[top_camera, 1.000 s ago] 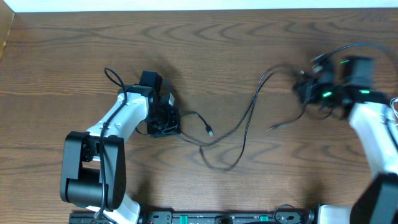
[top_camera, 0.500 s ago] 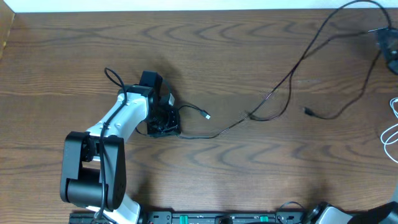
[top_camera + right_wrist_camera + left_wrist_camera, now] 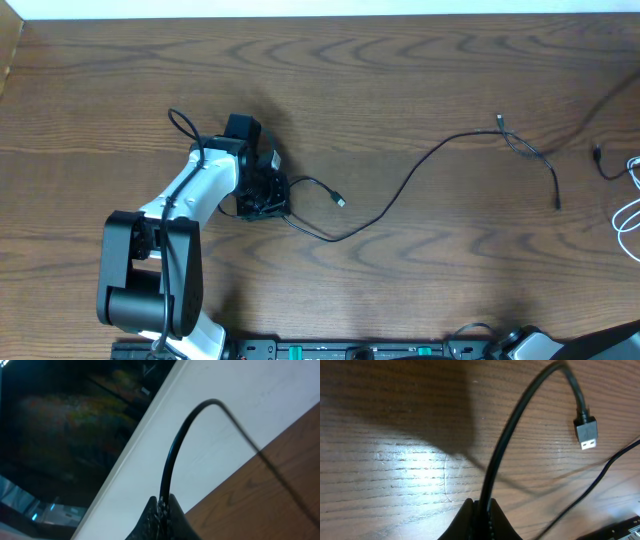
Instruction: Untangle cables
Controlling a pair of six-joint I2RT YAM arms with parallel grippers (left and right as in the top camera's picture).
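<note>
Stretching from the left fingers (image 3: 463, 521), the black cable (image 3: 506, 442) runs rightward

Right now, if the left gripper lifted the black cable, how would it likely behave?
Probably floppy: the black cable lies in loose curves. Likely light: it arches unsupported from the left gripper. Its plug would probably dangle.

Long cable (image 3: 400, 187) on table (image 3: 350, 80), from left pincer (image 3: 264, 198) rightward; second cable (image 3: 630, 213) at right edge.
</note>
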